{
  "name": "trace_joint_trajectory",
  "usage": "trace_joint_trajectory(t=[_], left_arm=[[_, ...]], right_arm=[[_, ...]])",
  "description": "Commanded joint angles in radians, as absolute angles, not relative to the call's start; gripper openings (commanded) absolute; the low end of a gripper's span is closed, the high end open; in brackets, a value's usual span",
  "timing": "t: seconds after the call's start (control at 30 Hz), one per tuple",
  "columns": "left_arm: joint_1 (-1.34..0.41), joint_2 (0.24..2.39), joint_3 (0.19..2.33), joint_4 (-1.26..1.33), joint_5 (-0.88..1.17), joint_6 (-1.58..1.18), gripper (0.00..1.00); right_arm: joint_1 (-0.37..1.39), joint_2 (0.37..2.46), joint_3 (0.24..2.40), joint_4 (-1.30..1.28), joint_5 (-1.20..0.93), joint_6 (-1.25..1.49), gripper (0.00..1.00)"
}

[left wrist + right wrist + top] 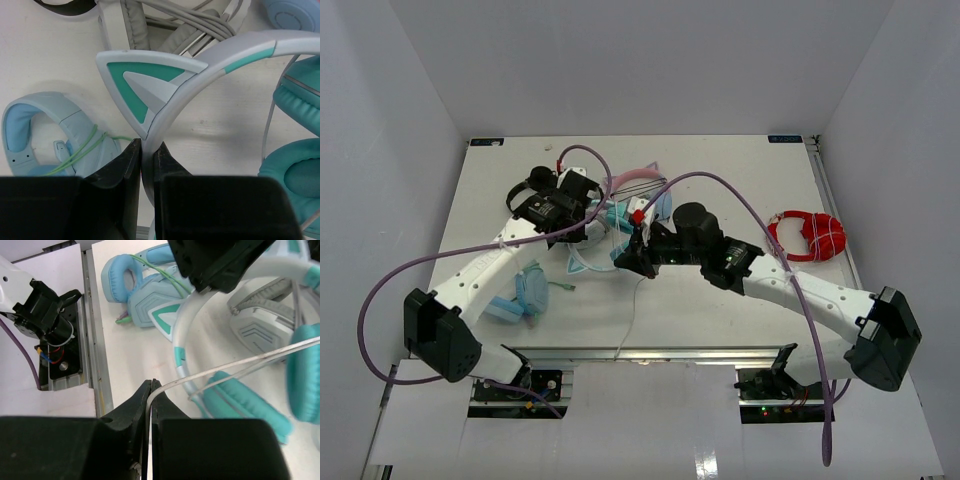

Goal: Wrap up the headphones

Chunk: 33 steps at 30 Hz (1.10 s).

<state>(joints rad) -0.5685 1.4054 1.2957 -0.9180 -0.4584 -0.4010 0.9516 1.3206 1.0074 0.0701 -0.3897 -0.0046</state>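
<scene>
The headphones [150, 82] have a white headband with a teal cat ear and turquoise ear cups [295, 172]. My left gripper [148, 156] is shut on the headband just below the cat ear, and it shows mid-table in the top view [592, 224]. A thin white cable [235, 364] runs from the ear cups [245, 407] into my right gripper [150, 390], which is shut on it. From above, the right gripper [626, 260] sits just right of the left one, and the cable [633, 305] trails down to the table's front edge.
A light-blue pair with a green cord [525, 293] lies near the left arm. A black pair [525, 190] and a pink-banded pair [638, 177] lie behind. A grey-white pair [260, 325] lies under the teal one. A red pair sits at right.
</scene>
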Motion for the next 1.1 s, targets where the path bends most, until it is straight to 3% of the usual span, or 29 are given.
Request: trace_joint_trajectory(t=[0.0, 0.63, 1.07], left_arm=[[-0.546, 1.279, 1.331, -0.81, -0.375, -0.487, 0.0], [-0.514, 1.026, 1.321, -0.823, -0.325, -0.629, 0.0], [-0.514, 0.92, 1.316, -0.841, -0.244, -0.664, 0.0]], right_arm=[[0.992, 1.342, 0.964, 0.228, -0.349, 0.06, 0.08], [1.113, 1.284, 0.654, 0.444, 0.111, 0.055, 0.08], [1.12, 1.269, 0.465, 0.796, 0.146, 0.017, 0.09]])
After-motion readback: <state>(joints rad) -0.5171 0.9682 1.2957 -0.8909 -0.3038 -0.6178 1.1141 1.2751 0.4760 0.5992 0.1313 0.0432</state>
